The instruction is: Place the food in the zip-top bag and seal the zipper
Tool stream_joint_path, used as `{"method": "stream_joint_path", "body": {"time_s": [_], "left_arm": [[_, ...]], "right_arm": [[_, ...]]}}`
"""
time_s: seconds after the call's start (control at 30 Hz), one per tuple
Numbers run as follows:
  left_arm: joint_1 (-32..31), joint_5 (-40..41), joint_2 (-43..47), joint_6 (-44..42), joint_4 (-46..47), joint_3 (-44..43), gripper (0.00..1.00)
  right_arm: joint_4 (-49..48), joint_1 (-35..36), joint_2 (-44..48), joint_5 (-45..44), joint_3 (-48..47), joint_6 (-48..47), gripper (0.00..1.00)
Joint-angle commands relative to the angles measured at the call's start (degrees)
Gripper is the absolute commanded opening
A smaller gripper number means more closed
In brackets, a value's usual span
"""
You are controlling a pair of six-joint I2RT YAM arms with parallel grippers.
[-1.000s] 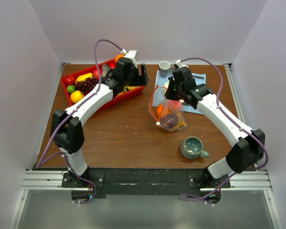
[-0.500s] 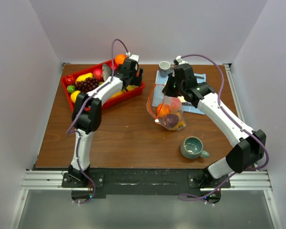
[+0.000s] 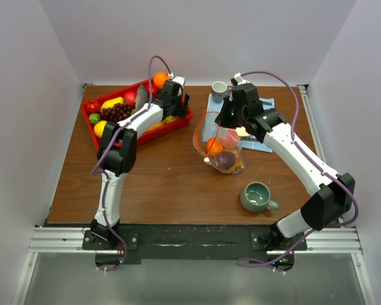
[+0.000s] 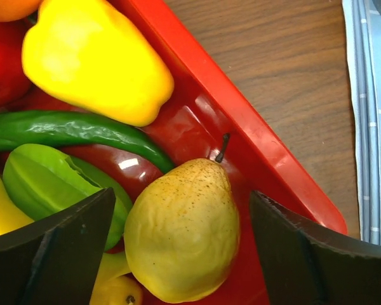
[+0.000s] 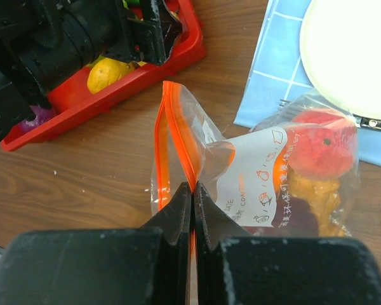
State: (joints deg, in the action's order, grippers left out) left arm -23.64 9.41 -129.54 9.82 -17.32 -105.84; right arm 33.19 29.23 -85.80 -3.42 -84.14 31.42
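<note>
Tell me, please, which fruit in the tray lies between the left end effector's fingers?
The speckled pear, framed by both fingers; the yellow pepper and green chili lie beyond them.

2 white arms (image 3: 296, 155) w/ blk joints, purple cables (image 3: 150, 67) (blk fingers (image 4: 305, 254)).

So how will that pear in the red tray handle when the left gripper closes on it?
The pear looks matte and a bit wrinkled, but it may slip where it tapers. Rounded, it could roll against the red tray wall if nudged. Probably light: it looks like a plastic toy.
</note>
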Motion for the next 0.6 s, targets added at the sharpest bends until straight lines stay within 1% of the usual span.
{"method": "stream_joint_path", "body": {"time_s": [0.0,0.07,0.13,0.23,0.27,0.43,0.53,0.57], "left_arm": [[0.35,0.96,1.39,0.02,-2.79,-1.29,0.94],[0.35,-0.08,0.34,-0.42,-5.17,-2.43,0.94],[0.35,-1.31,-0.62,-0.33,-5.79,-2.61,0.92],[0.35,-2.02,-1.68,0.28,-6.06,-2.18,0.84],[0.35,-2.03,-1.86,0.46,-5.8,-1.57,0.79],[0.43,-2.55,-1.51,1.16,-4.04,0.37,0.7],[0.35,-2.21,-1.07,1.25,-3.77,0.81,0.61],[0.43,-2.12,-0.72,1.34,-3.6,1.25,0.54]], "right_arm": [[-0.76,0.03,0.37,0.78,-2.96,-0.57,0.0],[-0.85,0.03,0.19,0.7,-2.96,-0.57,0.0],[-1.11,0.03,0.02,0.87,-2.7,-0.48,0.0],[-1.29,0.03,-0.51,0.96,-2.61,-0.48,0.0],[-1.2,0.03,-0.6,0.96,-2.61,-0.48,0.0],[-1.37,0.12,-1.21,1.22,-2.78,-0.39,0.0],[-1.28,0.03,-1.3,1.4,-2.87,-0.48,0.0],[-1.29,0.03,-1.3,1.4,-2.87,-0.48,0.0]]}}
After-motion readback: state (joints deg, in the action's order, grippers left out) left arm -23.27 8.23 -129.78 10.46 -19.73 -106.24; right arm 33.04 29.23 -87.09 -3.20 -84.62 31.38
